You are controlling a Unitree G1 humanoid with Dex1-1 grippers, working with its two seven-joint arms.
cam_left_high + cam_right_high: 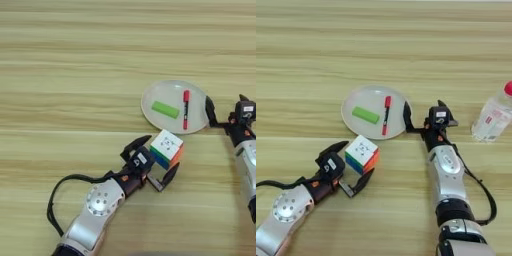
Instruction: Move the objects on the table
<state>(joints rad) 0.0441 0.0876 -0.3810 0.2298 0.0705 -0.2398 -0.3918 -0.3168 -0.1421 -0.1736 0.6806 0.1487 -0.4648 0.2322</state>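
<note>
Left gripper (pixel 157 160) spread apart around puzzle cube (pixel 167 148) near tabletop (pixel 75 75) middle, just in front of plate (pixel 155 97) holding green block (pixel 165 109) and marker pen (pixel 186 109); right gripper (pixel 423 114) open at plate's right rim, bottle (pixel 495 114) toward right edge.

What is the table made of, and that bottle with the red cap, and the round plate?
The table looks like light wood or a wood-look top: long plank lines and grain run across it. The bottle seems to be clear plastic, since the table shows through it; it has a red cap. The plate is pale, smooth and a little shiny, maybe plastic or ceramic; I cannot tell which.
</note>
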